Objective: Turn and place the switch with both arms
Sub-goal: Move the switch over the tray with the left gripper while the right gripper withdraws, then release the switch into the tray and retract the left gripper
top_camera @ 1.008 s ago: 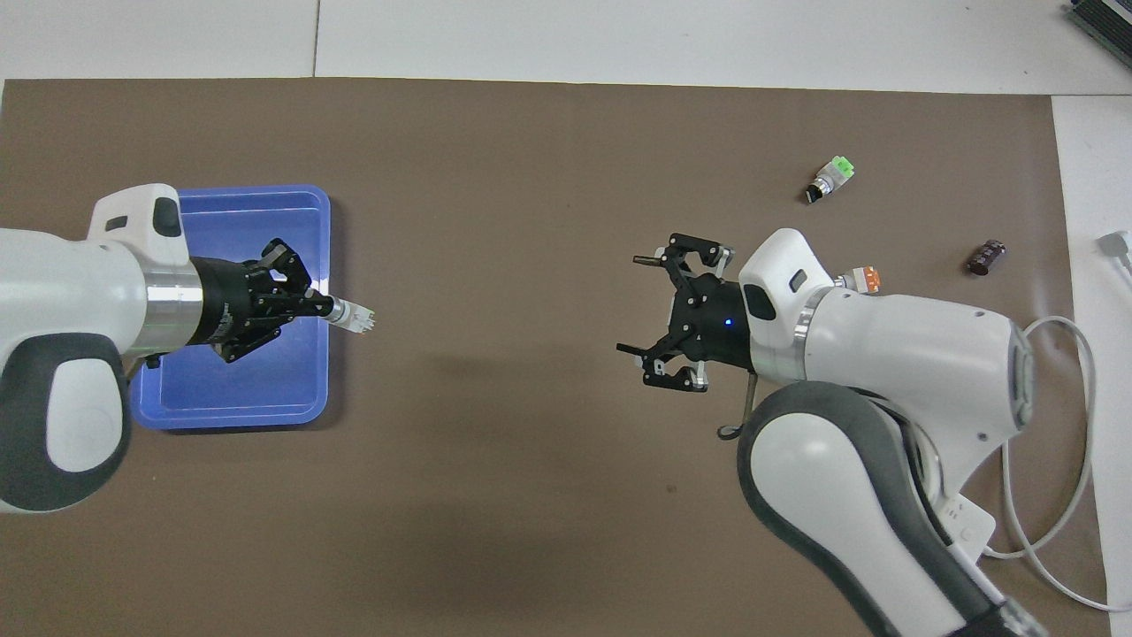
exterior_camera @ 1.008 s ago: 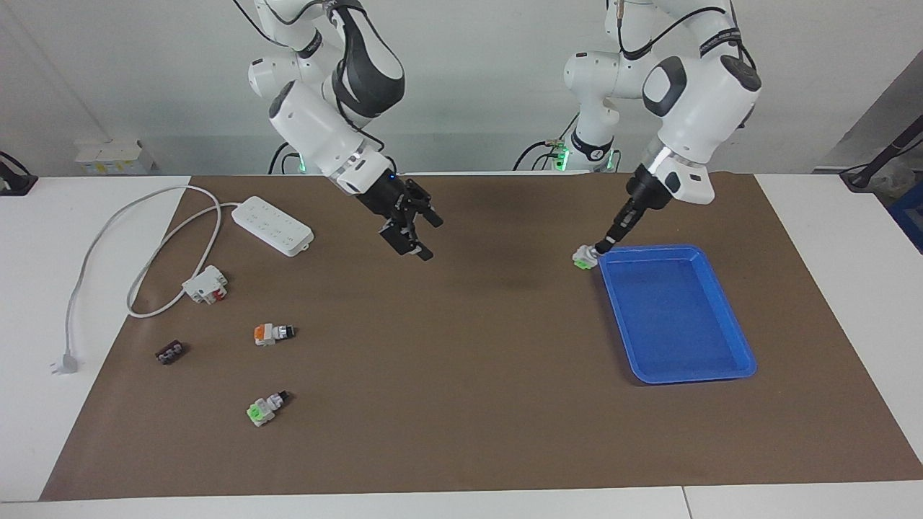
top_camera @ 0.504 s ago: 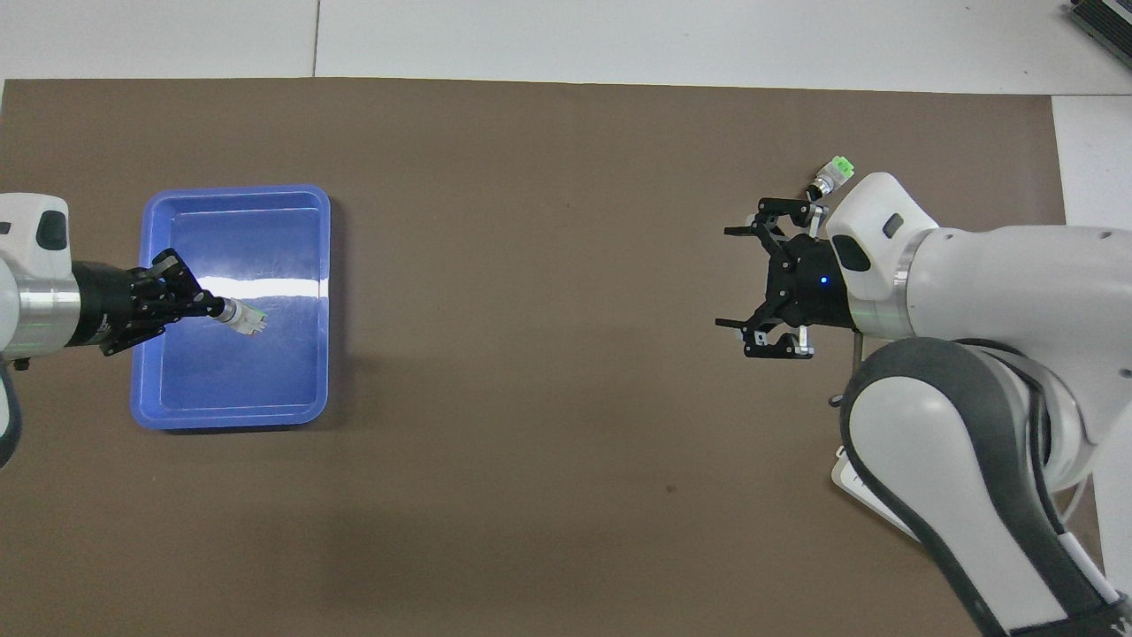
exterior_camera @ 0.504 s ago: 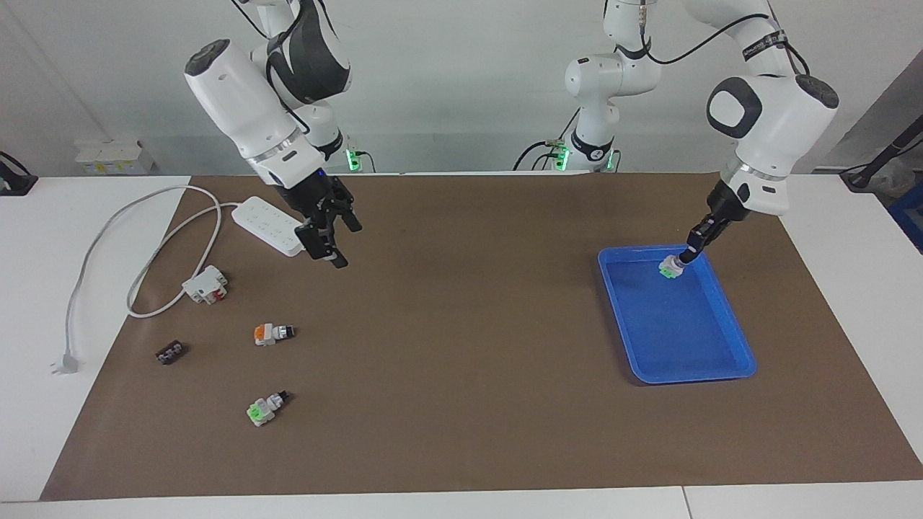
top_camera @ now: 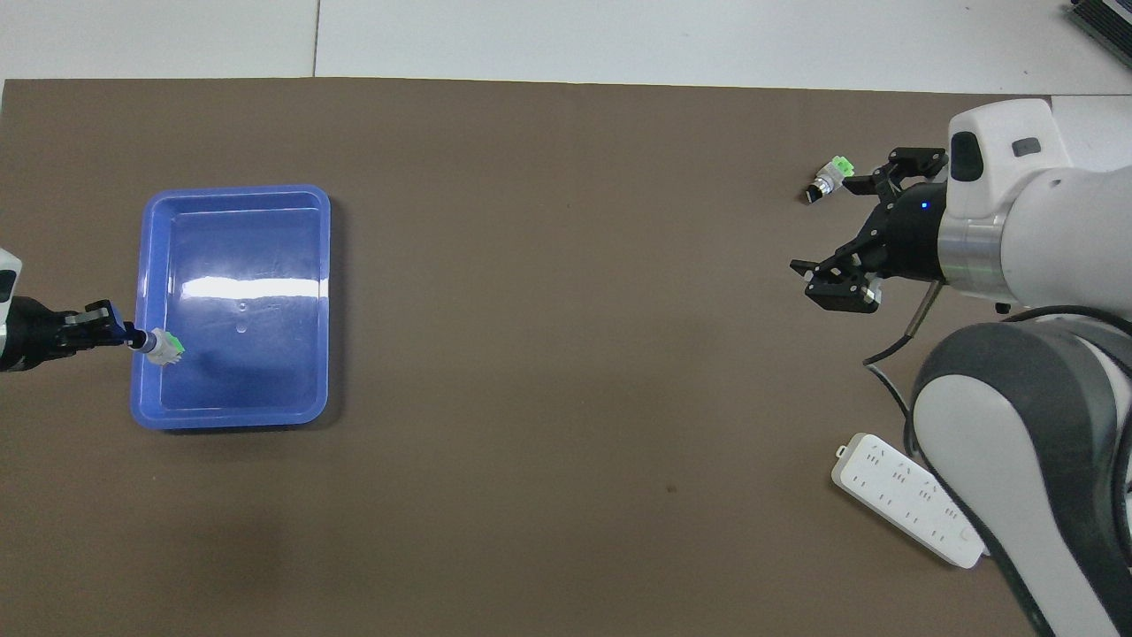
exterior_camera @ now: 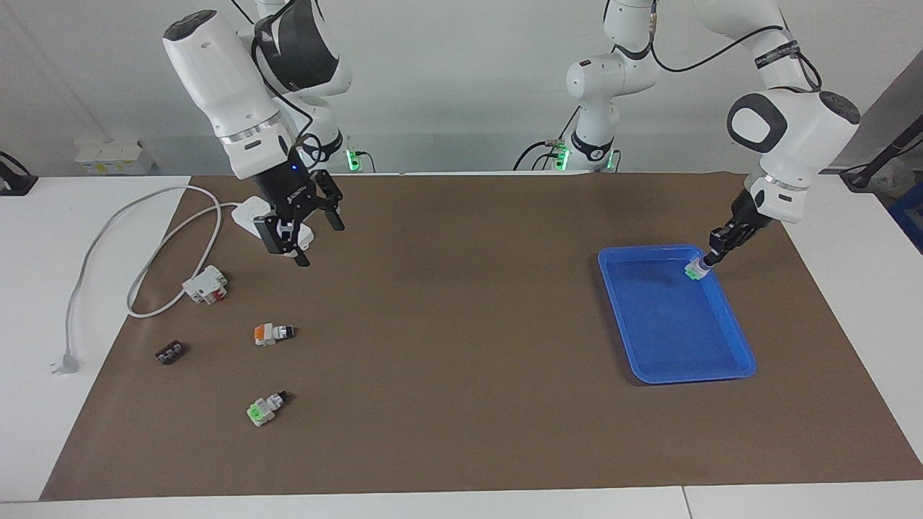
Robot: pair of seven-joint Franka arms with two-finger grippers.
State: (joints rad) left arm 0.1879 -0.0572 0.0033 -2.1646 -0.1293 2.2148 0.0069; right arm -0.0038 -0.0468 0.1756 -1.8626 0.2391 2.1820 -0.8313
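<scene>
The switch, white-grey with a pale green tab, is held by its knob end in my left gripper, which is shut on it. It hangs low over the inside of the blue tray, by the rim at the left arm's end. I cannot tell whether it touches the tray. The overhead view shows the same switch, left gripper and tray. My right gripper is open and empty, in the air over the mat at the right arm's end; it also shows in the overhead view.
At the right arm's end lie an orange-ended switch, a bright-green-ended switch, also in the overhead view, a white-and-red breaker, a small dark part and the strip's cable.
My left gripper carried the switch from beside the tray's inner rim across the tray toward the left arm's end. My right arm swung back from mid-table toward its own end, still open.
</scene>
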